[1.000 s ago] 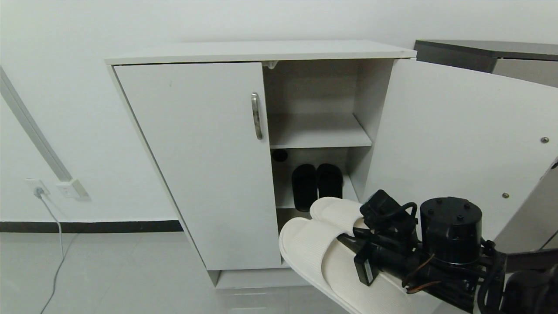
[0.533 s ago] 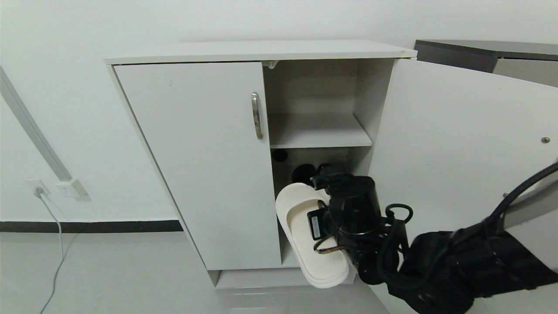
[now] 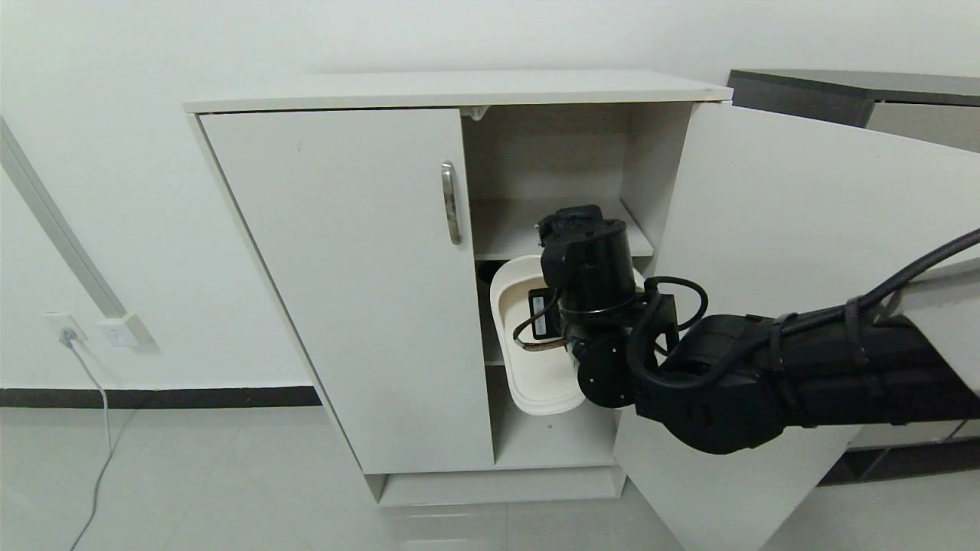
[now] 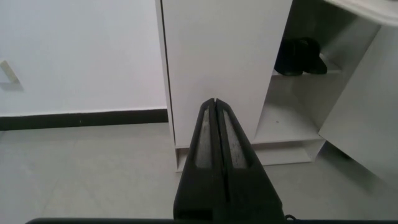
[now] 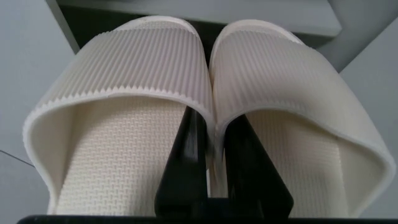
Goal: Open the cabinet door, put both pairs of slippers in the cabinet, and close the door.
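The white cabinet (image 3: pixel 459 88) has its left door (image 3: pixel 344 283) shut and its right door (image 3: pixel 766 229) swung wide open. My right gripper (image 5: pixel 211 134) is shut on the inner edges of a pair of white ribbed slippers (image 5: pixel 143 68), held side by side. In the head view the white slippers (image 3: pixel 528 375) hang footbeds outward in front of the open compartment, just under the upper shelf (image 3: pixel 505 229), behind my right arm (image 3: pixel 735 383). A black pair of slippers (image 4: pixel 298 56) lies on the middle shelf. My left gripper (image 4: pixel 214 101) is shut on nothing, low over the floor and facing the cabinet.
The shut door carries a metal handle (image 3: pixel 451 203). A wall socket with a cable (image 3: pixel 69 333) is at the left, above a black baseboard. A dark grey piece of furniture (image 3: pixel 857 96) stands behind the open door. Tiled floor (image 4: pixel 93 168) lies in front of the cabinet.
My right arm has risen and pushed forward, carrying the white slippers from low in front of the cabinet up to the open compartment. They now cover the black pair in the head view.
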Robot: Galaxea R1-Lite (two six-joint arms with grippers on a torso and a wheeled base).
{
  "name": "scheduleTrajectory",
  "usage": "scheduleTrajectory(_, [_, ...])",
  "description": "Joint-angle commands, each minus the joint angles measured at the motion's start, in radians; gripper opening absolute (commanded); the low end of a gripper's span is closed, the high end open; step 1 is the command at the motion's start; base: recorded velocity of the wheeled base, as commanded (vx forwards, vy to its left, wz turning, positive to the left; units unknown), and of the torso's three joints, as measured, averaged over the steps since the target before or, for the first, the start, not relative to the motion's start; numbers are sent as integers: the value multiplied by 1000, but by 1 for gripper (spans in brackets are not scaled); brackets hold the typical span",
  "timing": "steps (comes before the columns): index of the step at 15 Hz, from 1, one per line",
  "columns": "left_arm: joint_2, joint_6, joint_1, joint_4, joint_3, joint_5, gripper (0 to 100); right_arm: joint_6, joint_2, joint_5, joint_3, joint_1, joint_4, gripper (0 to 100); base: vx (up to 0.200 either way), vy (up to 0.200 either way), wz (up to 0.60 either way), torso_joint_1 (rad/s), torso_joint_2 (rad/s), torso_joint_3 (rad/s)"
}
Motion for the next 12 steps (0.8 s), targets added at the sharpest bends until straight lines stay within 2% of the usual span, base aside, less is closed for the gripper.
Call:
scheduleTrajectory(1, [1, -1, 0, 0, 0, 0, 0, -1, -10, 2, -68, -13, 52, 0, 0, 0, 0, 0, 0, 0])
scheduleTrajectory(10, [1, -1, 0, 0, -2, 0, 0, 4, -7, 10, -97, -27, 86, 0, 0, 0, 0, 0, 0, 0])
scheduleTrajectory(12, [1, -1, 0, 0, -2, 0, 0, 7, -7, 10, -95, -28, 86, 0, 200, 0, 0, -2, 2, 0])
